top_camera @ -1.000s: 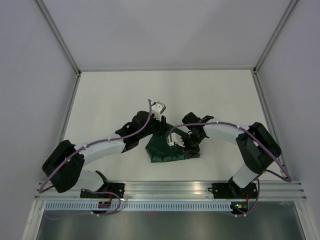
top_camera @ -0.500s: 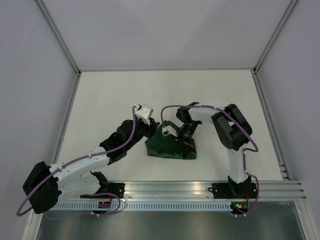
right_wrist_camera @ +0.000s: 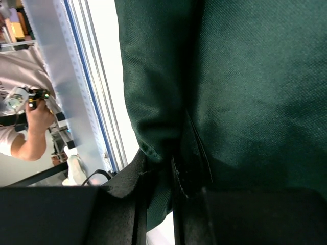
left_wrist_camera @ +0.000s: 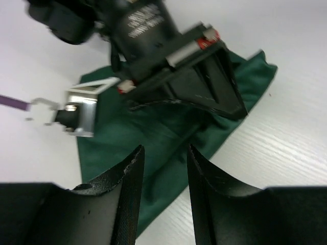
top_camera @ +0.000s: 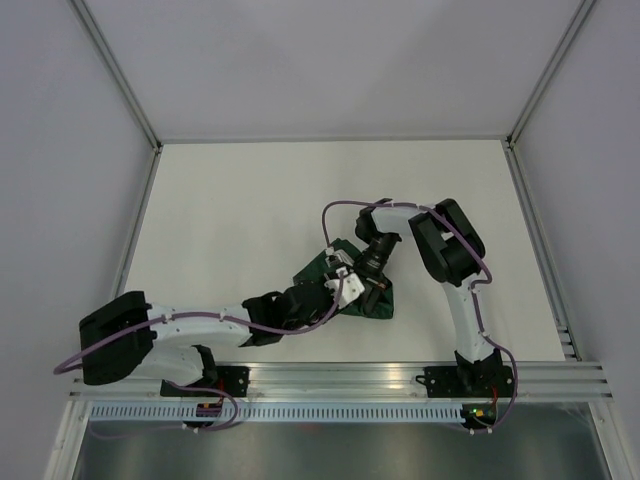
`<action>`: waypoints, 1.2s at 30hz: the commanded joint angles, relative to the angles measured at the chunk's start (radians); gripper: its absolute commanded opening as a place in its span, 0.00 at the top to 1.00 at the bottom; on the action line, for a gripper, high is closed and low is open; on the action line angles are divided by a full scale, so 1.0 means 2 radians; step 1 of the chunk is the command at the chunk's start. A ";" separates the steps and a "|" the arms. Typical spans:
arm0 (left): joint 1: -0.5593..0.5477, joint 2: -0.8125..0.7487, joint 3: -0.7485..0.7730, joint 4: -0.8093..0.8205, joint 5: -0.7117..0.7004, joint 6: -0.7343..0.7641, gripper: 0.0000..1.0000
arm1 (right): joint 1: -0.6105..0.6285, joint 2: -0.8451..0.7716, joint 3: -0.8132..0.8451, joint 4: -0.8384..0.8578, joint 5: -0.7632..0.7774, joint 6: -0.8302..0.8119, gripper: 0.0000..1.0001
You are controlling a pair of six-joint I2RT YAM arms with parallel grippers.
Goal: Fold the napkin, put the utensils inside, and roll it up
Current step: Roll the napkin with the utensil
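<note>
Obs: right claw [right_wrist_camera: 159, 176] clenched on a raised fold of the napkin [left_wrist_camera: 153, 135]; cloth pinched between its fingers, presumably to pin the layers while the other arm works; left claw [left_wrist_camera: 164, 152] released, holding nothing; poised low over the napkin's near edge, green cloth showing through the gap between its jaws, likely lining up a grip. The napkin lay on the white surface [top_camera: 230, 220], near the middle, close to the arm bases; dark green, matte, gathered into a rumpled folded bundle with soft ridges; no fork seen in any view; could not tell whether it sat inside the folds.
</note>
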 commanded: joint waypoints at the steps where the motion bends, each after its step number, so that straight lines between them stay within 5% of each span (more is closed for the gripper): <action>1: -0.032 0.050 0.028 0.006 -0.016 0.056 0.55 | -0.009 0.043 0.003 0.082 0.091 -0.030 0.96; 9: -0.052 0.118 0.056 0.020 -0.006 0.087 0.50 | -0.022 0.058 0.007 0.080 0.093 -0.034 0.96; 12: -0.052 0.139 0.061 0.023 0.004 0.098 0.36 | -0.026 0.061 0.009 0.075 0.092 -0.036 0.96; 27: -0.045 0.215 0.066 0.043 0.005 0.117 0.34 | -0.033 0.074 0.023 0.058 0.088 -0.047 0.96; 29: -0.039 0.218 0.070 0.029 0.023 0.108 0.37 | -0.034 0.074 0.023 0.057 0.088 -0.048 0.96; 36: -0.021 0.226 0.093 -0.029 0.074 0.075 0.85 | -0.038 0.062 0.019 0.065 0.081 -0.048 0.94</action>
